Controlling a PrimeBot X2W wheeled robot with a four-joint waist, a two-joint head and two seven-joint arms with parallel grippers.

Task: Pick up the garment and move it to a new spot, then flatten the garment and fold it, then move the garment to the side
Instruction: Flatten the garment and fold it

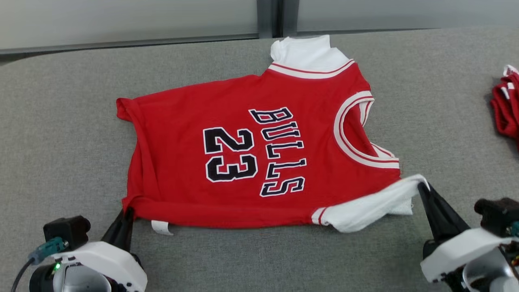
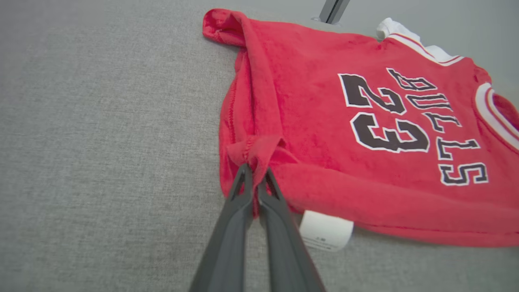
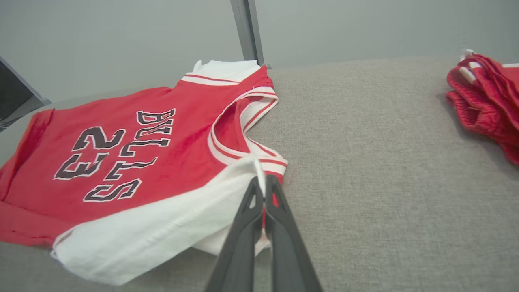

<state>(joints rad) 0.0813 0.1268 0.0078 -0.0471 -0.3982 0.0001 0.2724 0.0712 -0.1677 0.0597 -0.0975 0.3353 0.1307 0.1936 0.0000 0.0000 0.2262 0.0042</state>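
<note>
Garment (image 1: 243,154) lies nearly flat beyond the jaws, each pair clamped on a near corner; folding is not begun.

Head camera looked forward and down from over the near edge of the grey fabric-covered tabletop (image 1: 61,121), far enough back to take in the whole red sleeveless jersey with white trim and black "BULLS 23" lettering (image 1: 182,121). Left wrist camera sat low and close behind the left gripper (image 2: 255,174), facing along its dark jaws over the jersey's hem corner. Right wrist camera, equally low, faced along the right gripper (image 3: 263,182) across the jersey's neck end. All three views shared the lettering; head and right wrist views also shared a bunched red garment (image 3: 482,93) at the tabletop's right.
</note>
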